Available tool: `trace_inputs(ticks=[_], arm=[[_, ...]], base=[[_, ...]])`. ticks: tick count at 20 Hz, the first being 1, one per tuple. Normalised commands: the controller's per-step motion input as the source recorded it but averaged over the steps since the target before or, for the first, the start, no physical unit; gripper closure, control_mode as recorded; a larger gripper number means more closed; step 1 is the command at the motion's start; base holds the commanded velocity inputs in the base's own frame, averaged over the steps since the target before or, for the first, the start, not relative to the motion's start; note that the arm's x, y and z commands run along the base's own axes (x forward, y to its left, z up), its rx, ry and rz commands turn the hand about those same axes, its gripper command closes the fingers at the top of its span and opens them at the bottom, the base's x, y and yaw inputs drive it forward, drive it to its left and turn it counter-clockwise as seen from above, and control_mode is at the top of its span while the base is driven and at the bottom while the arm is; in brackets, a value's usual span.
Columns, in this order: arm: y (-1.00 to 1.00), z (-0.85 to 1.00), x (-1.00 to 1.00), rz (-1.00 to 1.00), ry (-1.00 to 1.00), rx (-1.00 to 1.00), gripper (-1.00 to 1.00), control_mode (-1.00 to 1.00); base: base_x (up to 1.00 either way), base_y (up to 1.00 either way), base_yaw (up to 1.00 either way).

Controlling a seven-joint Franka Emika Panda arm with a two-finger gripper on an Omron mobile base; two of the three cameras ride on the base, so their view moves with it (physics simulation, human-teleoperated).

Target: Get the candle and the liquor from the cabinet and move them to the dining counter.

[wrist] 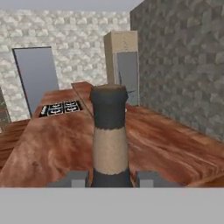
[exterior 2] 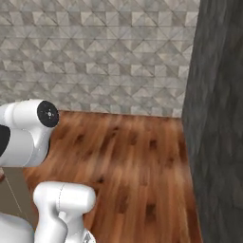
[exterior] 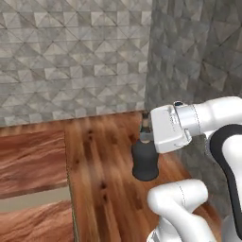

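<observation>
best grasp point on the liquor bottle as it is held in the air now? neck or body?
Neck, from the side. The liquor is held upright in the air, off the dining counter, its bell-shaped body probably too wide for the jaws, while the thin neck fits between them. The gripper is already closed on the base of the neck that way, level, one finger on each side. A top-down approach would meet the stopper.

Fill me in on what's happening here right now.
The white arm's gripper is closed on the neck of the black liquor bottle, one finger on each side of it. The bottle is held upright over the floor, beside the reddish-brown wood top of the dining counter, near the dark grey wall. Looking along the hand, a black cooktop is set into the counter further on.
</observation>
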Motion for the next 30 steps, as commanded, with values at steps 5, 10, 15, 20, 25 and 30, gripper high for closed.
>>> trace_inputs(ticks=[5, 10, 15, 20, 25, 30], arm=[[0.0, 0.0, 0.0, 0.0, 0.0, 0.0, 1.0, 1.0], [0.0, 0.0, 0.0, 0.0, 0.0, 0.0, 1.0, 1.0], [0.0, 0.0, 0.0, 0.0, 0.0, 0.0, 1.0, 1.0], [0.0, 0.0, 0.0, 0.0, 0.0, 0.0, 1.0, 1.0], [0.0, 0.0, 0.0, 0.0, 0.0, 0.0, 1.0, 1.0], [0.0, 0.0, 0.0, 0.0, 0.0, 0.0, 1.0, 1.0]], base=[[0.01, -0.48, 0.56], [0.05, -0.51, 0.55], [0.15, -0.53, 0.54], [0.35, -0.51, 0.53], [0.45, -0.54, 0.49], [0.49, -0.57, 0.46]])
